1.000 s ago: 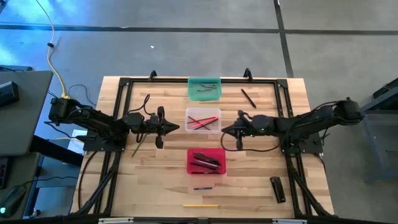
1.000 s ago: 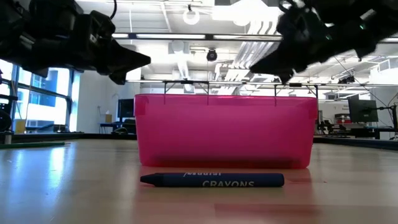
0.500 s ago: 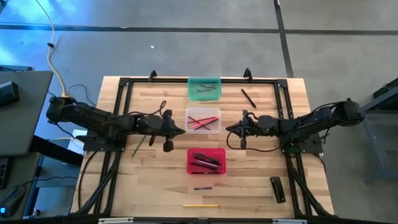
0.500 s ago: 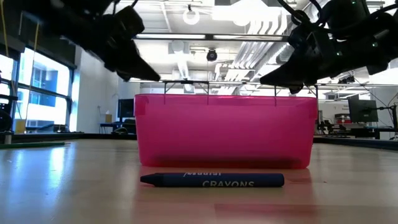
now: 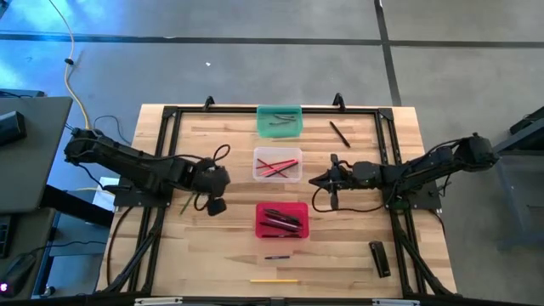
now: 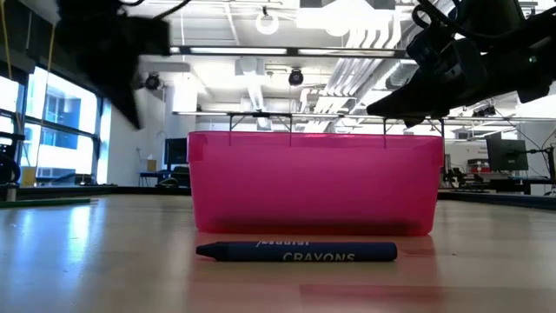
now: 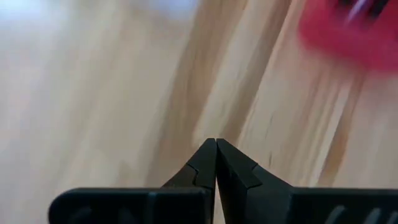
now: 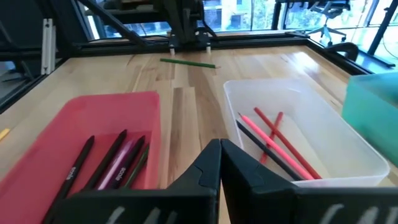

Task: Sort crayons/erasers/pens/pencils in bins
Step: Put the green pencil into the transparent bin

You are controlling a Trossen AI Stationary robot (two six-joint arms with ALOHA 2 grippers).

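Three bins stand in a row down the table's middle: teal (image 5: 279,121) farthest, clear (image 5: 278,164) with red pencils (image 8: 277,140), and red (image 5: 282,219) with pens (image 8: 115,163). My left gripper (image 5: 223,180) is shut with nothing in it and points steeply down at bare wood left of the clear bin. My right gripper (image 5: 312,181) is also shut with nothing in it, nearly level, its tip between the clear and red bins' right ends. A pen (image 5: 340,133), a green pencil (image 5: 185,202), a blue crayon (image 6: 295,252) and a yellow pencil (image 5: 274,280) lie loose on the table.
A black block (image 5: 379,258) lies near the front right corner. A black frame (image 5: 170,115) runs round the table's far and side edges. Bare wood lies between the bins and each arm.
My left gripper has drawn back toward the table's left edge, away from the clear bin, sunk and tipped from level to steeply downward. It has stayed shut. My right gripper has sunk slightly and stayed shut.
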